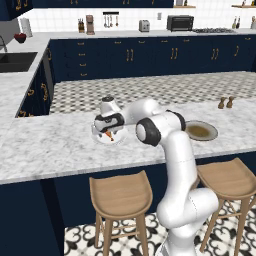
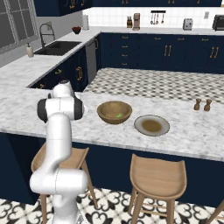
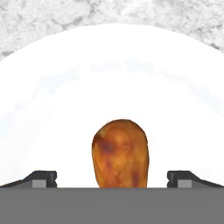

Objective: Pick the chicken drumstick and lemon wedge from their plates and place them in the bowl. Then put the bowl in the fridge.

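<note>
So the pincer (image 3: 112, 179) is spread wide right over the chicken drumstick (image 3: 120, 153), which lies on the white plate (image 3: 65, 109) at bottom centre of the hand view. Further along the marble surface (image 2: 183, 131), mid-frame, the wooden bowl (image 2: 114, 112) has the lemon wedge (image 2: 118, 115) inside, and beside it sits the grey-rimmed plate (image 2: 151, 125).

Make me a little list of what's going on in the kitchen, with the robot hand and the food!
gripper: open, low over the white plate, one finger each side of the chicken drumstick
chicken drumstick: lying on the white plate, not lifted
lemon wedge: already in the bowl
grey-rimmed plate: beside the bowl
counter: marble; holds both plates and the bowl
</note>
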